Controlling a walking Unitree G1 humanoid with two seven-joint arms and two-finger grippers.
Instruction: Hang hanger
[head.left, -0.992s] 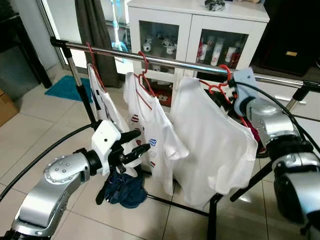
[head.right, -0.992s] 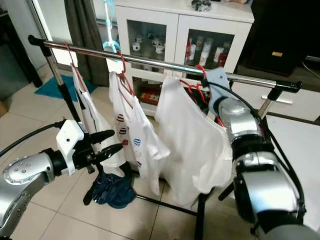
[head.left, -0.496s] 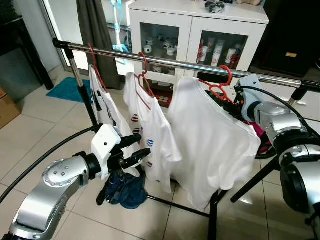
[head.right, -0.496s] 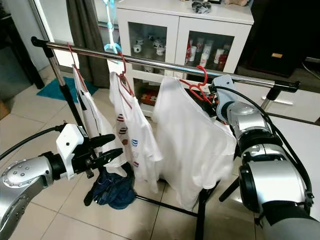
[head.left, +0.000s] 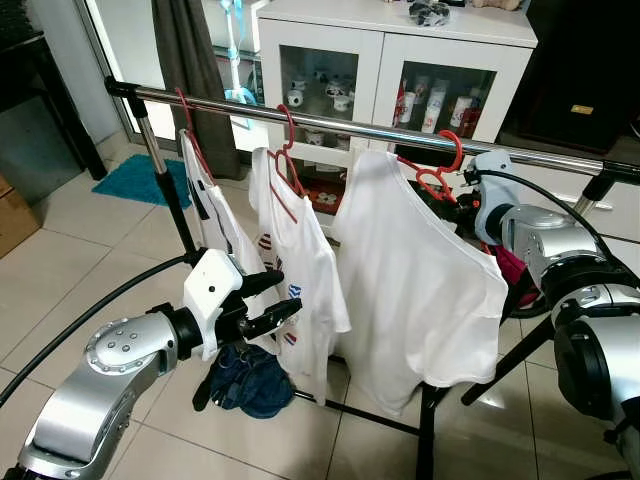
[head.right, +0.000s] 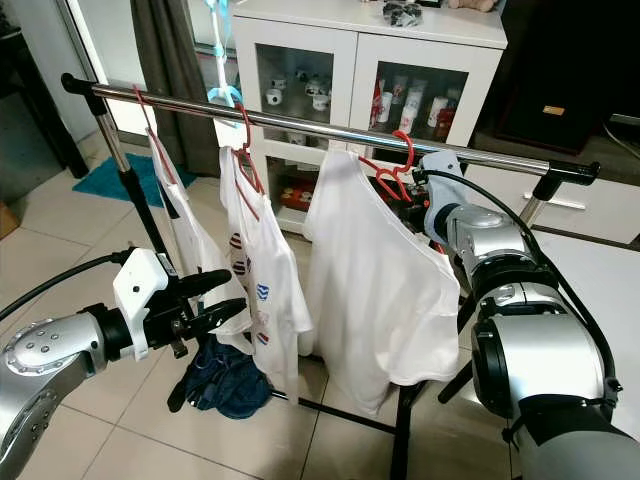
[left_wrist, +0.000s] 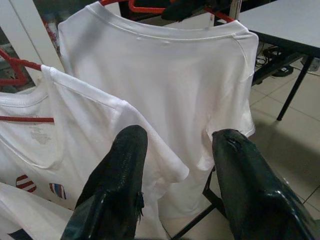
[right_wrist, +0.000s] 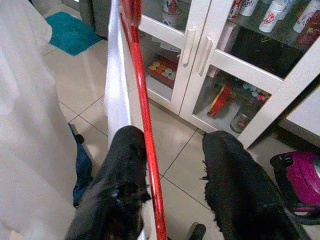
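Nearest the camera, the left gripper (head.left: 268, 303) hovers low in front of the garment rack, its 2 fingers (left_wrist: 113, 186) spread apart and holding nothing, pointed toward the hanging shirts. Beyond it, a dark blue garment (head.left: 249, 378) lies bunched on the tiled floor by the rack's base. On the chrome rail (head.left: 330, 122) hang 3 shirts; the plain white T-shirt (head.left: 415, 285) on the red hanger (head.left: 436, 176) is the task's item, and its hook appears to sit over the rail already. The right gripper (right_wrist: 170, 195) is up beside that hanger's shoulder, fingers parted, with the hanger's red arm passing between them and touching 1 finger rather than being clamped. To finish well, it should likely draw straight back without snagging the wire, so the hook stays seated and the shirt does not swing off. Behind stands a white glass-door cabinet (head.left: 400, 60).
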